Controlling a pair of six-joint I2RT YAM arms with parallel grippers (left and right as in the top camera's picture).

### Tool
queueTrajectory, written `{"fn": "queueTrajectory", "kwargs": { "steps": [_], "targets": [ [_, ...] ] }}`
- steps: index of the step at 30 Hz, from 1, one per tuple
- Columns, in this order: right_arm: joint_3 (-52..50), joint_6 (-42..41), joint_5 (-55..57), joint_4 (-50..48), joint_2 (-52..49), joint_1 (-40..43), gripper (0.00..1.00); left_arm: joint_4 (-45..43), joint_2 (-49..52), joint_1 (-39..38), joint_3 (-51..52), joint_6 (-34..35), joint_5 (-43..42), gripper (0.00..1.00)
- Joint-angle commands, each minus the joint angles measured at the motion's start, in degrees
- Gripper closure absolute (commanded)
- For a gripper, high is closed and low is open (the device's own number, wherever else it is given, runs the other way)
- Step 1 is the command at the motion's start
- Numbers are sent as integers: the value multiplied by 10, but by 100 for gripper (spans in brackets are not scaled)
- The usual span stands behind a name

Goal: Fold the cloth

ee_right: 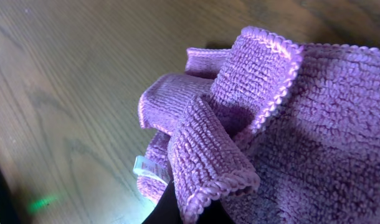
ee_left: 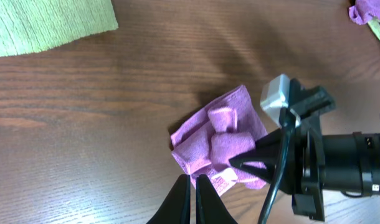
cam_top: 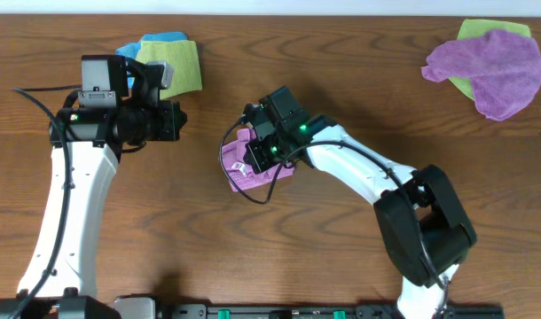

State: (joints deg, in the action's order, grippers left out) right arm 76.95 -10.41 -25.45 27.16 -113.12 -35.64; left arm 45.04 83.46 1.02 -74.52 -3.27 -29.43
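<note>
The pinkish-purple cloth [cam_top: 255, 180] lies bunched on the wooden table near the middle, its white tag [cam_top: 238, 167] on its left side. My right gripper [cam_top: 260, 158] is down on it and shut on a raised fold of the cloth [ee_right: 202, 155]; the tag [ee_right: 149, 168] shows beside the dark fingers. In the left wrist view the cloth [ee_left: 215, 146] sits crumpled with the right gripper [ee_left: 258, 160] pinching its right side. My left gripper [cam_top: 180, 120] is shut and empty, hovering to the left of the cloth; its closed fingertips [ee_left: 193, 198] are high above the table, well clear of the cloth.
A lime-green cloth [cam_top: 177, 69] over a blue cloth [cam_top: 155, 42] lies at the back left, close behind the left gripper. A violet cloth [cam_top: 492, 69] on another lime-green one [cam_top: 483, 29] lies at the back right. The table's front edge is at the bottom.
</note>
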Motion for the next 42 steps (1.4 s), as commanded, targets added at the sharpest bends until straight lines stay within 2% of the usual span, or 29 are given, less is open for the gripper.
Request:
{"fn": "queueTrajectory", "kwargs": {
  "steps": [1,6,7,9,11,12,18,20,21,22,26,31,38,42],
  "targets": [
    [12,-7,-1,-2,-5,-9,98,-1,-3,0,2,-10,-5,94],
    [12,-7,-1,-2,-5,-16,97,-2,-3,0,2,-10,-5,94],
    [12,-7,-1,-2,-5,-17,88,-3,-3,0,2,-10,-5,94],
    [12,-7,-1,-2,-5,-19,58,-3,-3,0,2,-10,-5,94],
    [12,-7,-3,-2,-5,-18,39,-3,-3,0,2,-10,-5,94],
    [12,-7,-3,-2,-5,-18,33,-3,-3,0,2,-10,-5,94],
    [12,-7,-3,-4,-5,-17,23,-3,-3,0,2,-13,1,94],
    [13,-7,-4,-6,-5,-14,15,-3,-3,1,2,-16,9,94],
    [16,-7,-5,-6,-4,-11,5,-4,-3,1,2,-15,21,94],
    [19,-7,-10,-6,-4,-9,1,-4,-3,1,2,-15,30,94],
    [42,-7,-25,-1,-3,1,1,-8,-3,3,2,-15,49,94],
    [101,4,-24,55,-3,18,1,-17,-2,24,11,-14,60,94],
    [173,41,4,168,-3,28,1,-41,-2,36,68,3,16,94],
    [199,54,66,239,-1,35,1,-63,-2,35,118,26,-17,94]
  ]
}}
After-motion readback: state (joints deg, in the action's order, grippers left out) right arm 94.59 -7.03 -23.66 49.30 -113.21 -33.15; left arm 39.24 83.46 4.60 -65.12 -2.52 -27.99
